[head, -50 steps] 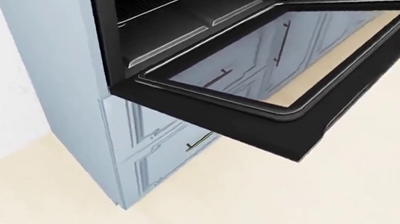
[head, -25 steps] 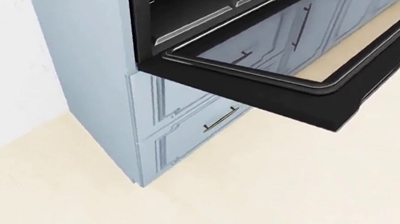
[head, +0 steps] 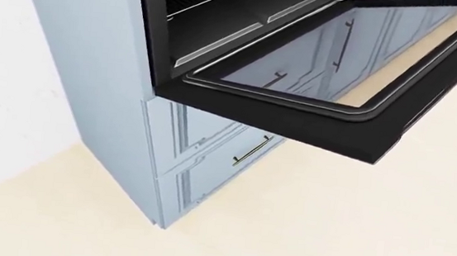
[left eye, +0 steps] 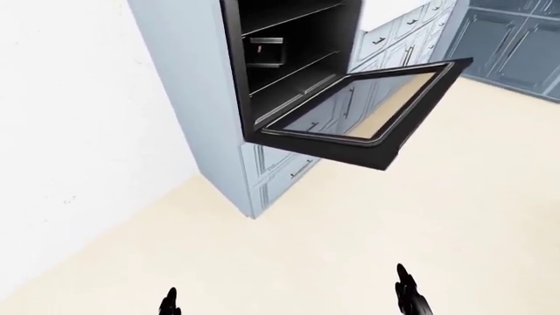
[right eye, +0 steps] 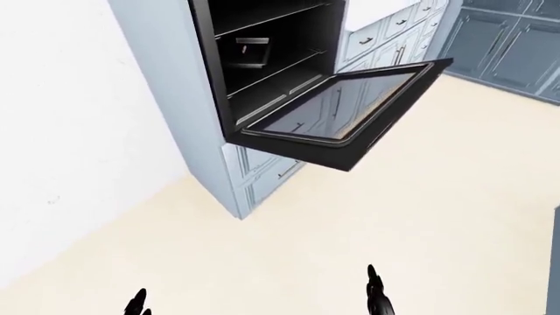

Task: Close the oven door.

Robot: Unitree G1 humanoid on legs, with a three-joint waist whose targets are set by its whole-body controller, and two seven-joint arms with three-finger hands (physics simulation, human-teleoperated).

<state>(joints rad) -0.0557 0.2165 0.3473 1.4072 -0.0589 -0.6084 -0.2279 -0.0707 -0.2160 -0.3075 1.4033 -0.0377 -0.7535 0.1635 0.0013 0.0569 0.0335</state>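
The black oven (left eye: 289, 59) sits in a tall pale-blue cabinet (left eye: 188, 85). Its cavity is open, with racks showing. The oven door (left eye: 359, 115) hangs down, roughly level, its glass facing up; the head view shows it close, at the top (head: 295, 118). Only the dark fingertips of my two hands show, at the bottom of the eye views. My left hand (left eye: 169, 303) and right hand (left eye: 409, 295) are well below the door, apart from it and empty, with fingers stretched out.
A drawer with a metal handle (head: 252, 150) lies under the door. A white wall (left eye: 79, 131) is at the left. More blue cabinets (left eye: 516, 46) run along the top right. A beige floor (left eye: 367, 223) lies between me and the oven.
The whole head view has shifted: the camera moved, so the oven and cabinet slid right and up, then slightly down. The door stays open at the same angle.
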